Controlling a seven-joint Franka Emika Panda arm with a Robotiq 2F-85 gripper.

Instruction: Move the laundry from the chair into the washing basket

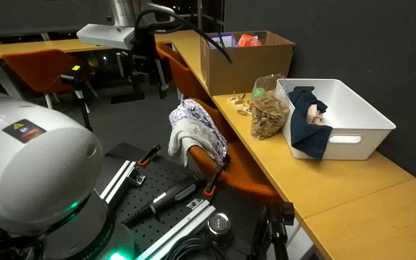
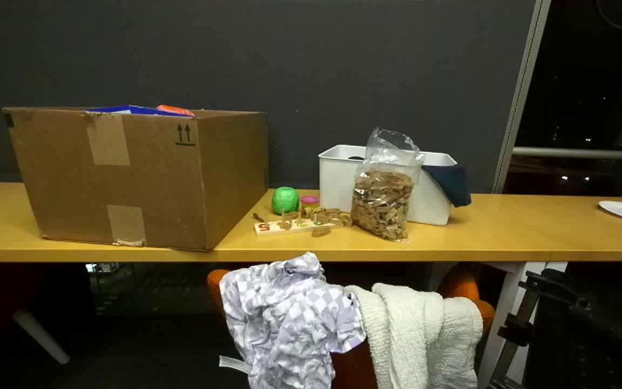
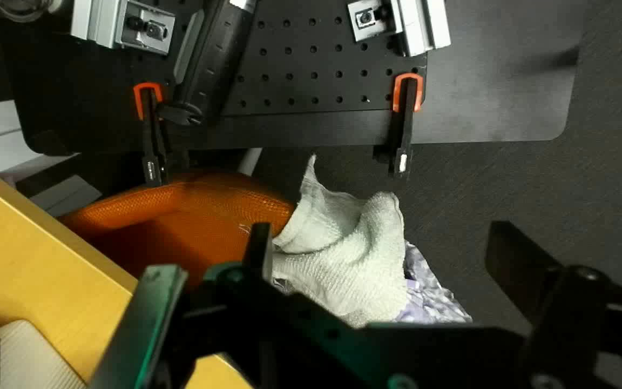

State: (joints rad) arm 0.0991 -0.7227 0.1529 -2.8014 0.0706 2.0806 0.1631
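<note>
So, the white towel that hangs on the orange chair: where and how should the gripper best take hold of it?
Probably by a raised fold near the top of the white towel, from above: it drapes over the chair back, and the fold looks pinchable. The open gripper should avoid the checked cloth beside it.

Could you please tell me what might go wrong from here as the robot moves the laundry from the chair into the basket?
The white towel lies against the checked cloth on the chair, so the open gripper might pinch both or drag one off. The plastic bag stands right beside the basket; a swinging towel could knock it over. The dark blue cloth hangs over the basket's rim, so it may slip out if bumped.
</note>
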